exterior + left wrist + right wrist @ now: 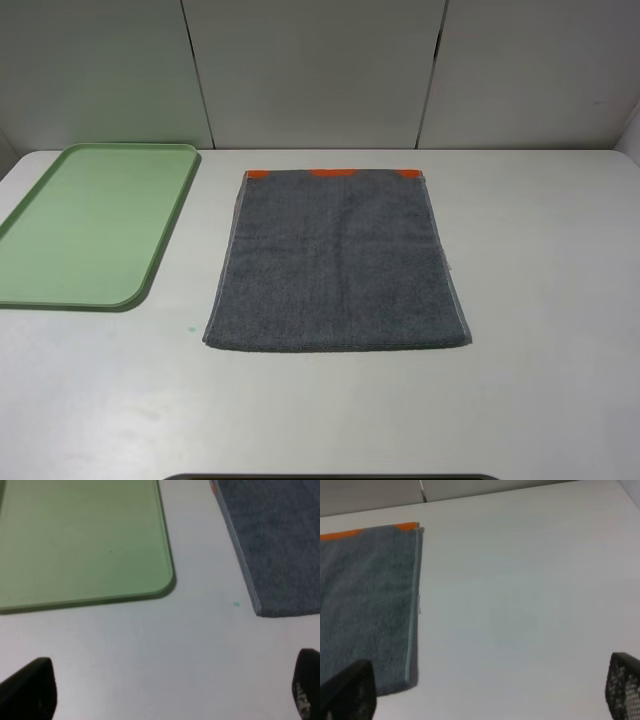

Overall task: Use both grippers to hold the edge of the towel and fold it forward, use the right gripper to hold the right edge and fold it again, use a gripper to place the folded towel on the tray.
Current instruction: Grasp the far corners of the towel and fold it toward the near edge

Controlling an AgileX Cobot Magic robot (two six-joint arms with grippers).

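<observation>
The towel (338,262) lies flat mid tabletop (545,260), orange trim (330,172) at 12 o'clock, plain hem (337,346) at 6; the tray (95,225) sits at 9 o'clock, apart. The left pincer (169,687) and right pincer (487,690) hang wide apart, empty, over bare tabletop off the 7 and 5 o'clock corners. Risks: the flat hem could slip a shallow pinch; 2 uneven grabs would skew the fold.

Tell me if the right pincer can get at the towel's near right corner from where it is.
Probably yes. The right pincer stands open, the towel lies flat with that corner uncovered, and nothing stands between them.
</observation>
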